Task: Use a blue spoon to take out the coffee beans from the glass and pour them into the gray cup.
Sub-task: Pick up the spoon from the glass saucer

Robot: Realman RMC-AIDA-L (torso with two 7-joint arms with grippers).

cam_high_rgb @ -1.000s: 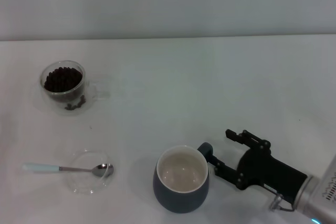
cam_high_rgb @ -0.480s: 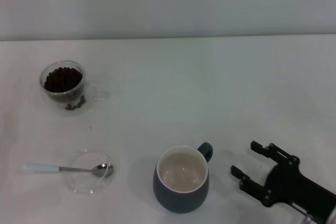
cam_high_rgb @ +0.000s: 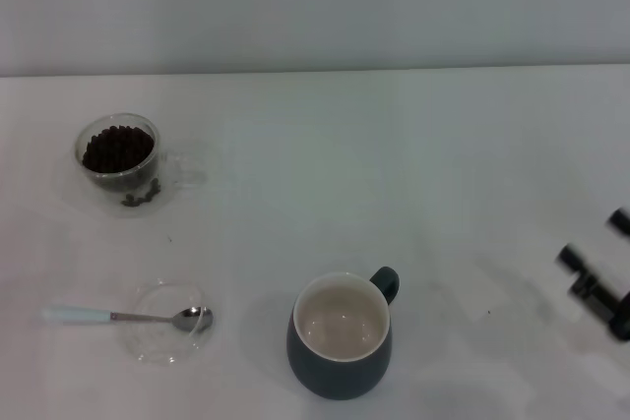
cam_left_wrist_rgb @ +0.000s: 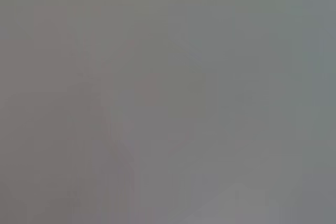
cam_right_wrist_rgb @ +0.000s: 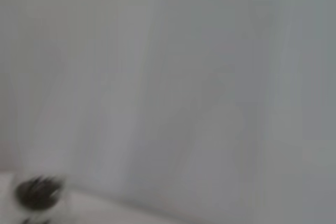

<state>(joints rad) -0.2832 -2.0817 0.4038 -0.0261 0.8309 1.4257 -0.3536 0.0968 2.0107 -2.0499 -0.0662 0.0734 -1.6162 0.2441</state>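
Lying untouched at the table's near left, the spoon [cam_high_rgb: 118, 317] rests with its metal bowl in a shallow clear dish [cam_high_rgb: 169, 334] and its pale handle out on the white table [cam_high_rgb: 413, 164]. Behind it, well apart, the glass [cam_high_rgb: 119, 159] holds its heap of beans [cam_high_rgb: 117, 149]. The cup [cam_high_rgb: 341, 335] stands near centre, its cream inside bare. The right gripper [cam_high_rgb: 600, 265], close beside the cup's handle a second ago, has pulled away to the far right edge of the head view, where only blurred black finger ends show, apparently spread and holding nothing. The left gripper is out of sight. The retreat suggests the cup is now placed and scooping has yet to begin; picking up the spoon looks like the next job.
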